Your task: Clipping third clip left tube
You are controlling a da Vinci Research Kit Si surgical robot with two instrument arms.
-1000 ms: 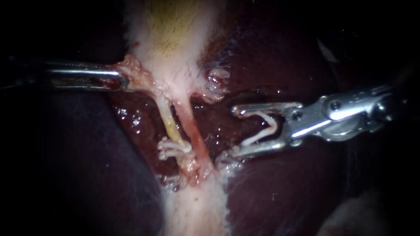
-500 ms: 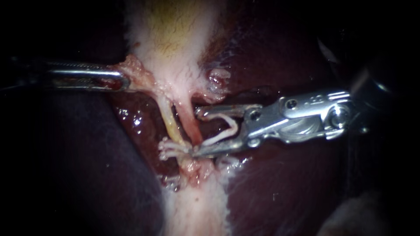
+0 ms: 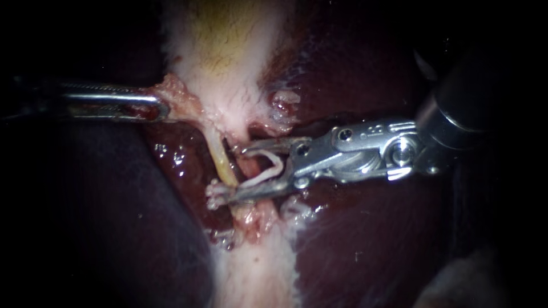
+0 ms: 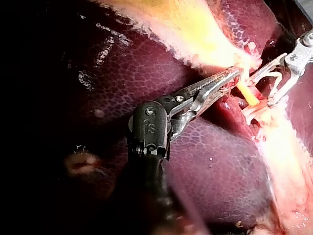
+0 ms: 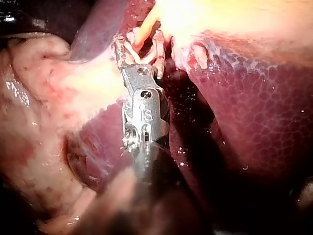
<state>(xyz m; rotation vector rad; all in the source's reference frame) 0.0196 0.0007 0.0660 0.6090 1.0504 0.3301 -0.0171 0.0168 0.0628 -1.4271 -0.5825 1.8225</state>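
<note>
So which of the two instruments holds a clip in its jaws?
The right instrument: a white clip sits in its jaws. The left instrument only grips tissue.

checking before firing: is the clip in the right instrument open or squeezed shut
Open: the clip shows as a spread V, held in the right instrument's jaws.
</note>
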